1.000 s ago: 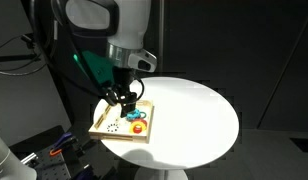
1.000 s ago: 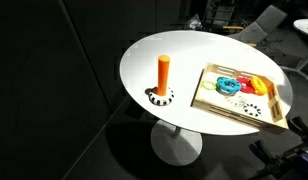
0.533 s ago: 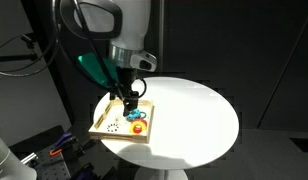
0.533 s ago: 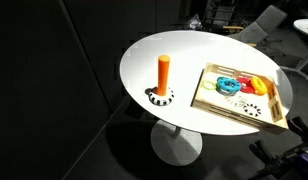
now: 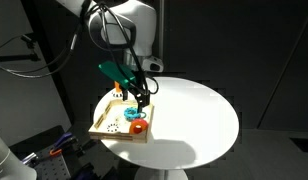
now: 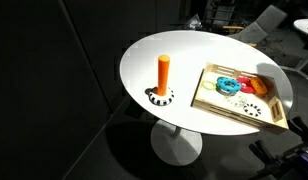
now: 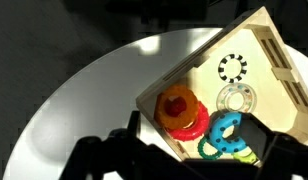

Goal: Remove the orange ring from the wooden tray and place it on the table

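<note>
orange ring (image 7: 176, 103) hasn't been picked up yet. it sits in the wooden tray (image 7: 279, 70) by the rim, resting on top of a red rounded piece (image 7: 190, 126). in the wrist view that's just ahead of the claw (image 7: 199, 152) and a bit off to one side, so i'd guess the claw is hovering there to line up a grab. its fingers look spread apart with nothing between them. the blue ring (image 7: 224, 127) is closer under the claw, with the clear ring (image 7: 235, 98) and the dotted ring (image 7: 232, 67) further out. the worktop (image 7: 84, 100) beside the tray is where the ring should end up. the orange peg (image 6: 164, 72) stands well away from the claw. compared with a second back, the arm (image 5: 119, 25) has swung the claw across the tray toward the ring's side. the tray contents look unchanged.
</note>
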You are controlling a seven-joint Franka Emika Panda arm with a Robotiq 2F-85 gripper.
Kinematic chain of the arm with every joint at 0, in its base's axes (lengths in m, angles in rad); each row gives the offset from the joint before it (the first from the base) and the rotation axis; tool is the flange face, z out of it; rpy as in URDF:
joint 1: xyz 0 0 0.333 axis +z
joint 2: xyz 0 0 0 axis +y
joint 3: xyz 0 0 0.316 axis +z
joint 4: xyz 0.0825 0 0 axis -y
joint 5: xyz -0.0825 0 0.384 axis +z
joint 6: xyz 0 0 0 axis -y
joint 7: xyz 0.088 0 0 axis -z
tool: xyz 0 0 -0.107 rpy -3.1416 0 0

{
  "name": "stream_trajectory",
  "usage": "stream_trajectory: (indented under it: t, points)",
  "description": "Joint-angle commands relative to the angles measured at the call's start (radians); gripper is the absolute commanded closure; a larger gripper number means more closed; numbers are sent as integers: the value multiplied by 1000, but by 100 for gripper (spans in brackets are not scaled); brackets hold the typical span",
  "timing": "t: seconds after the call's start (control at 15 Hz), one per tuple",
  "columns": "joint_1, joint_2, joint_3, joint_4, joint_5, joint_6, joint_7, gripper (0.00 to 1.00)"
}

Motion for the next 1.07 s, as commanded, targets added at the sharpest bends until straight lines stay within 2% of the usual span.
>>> stream_trajectory:
  t: [0.0, 0.47, 1.0]
  points:
    - [7, 92, 48, 33, 25, 97, 25, 0]
    - [29, 205, 133, 3, -9, 323, 146, 0]
    - [22, 231, 155, 5, -4, 327, 153, 0]
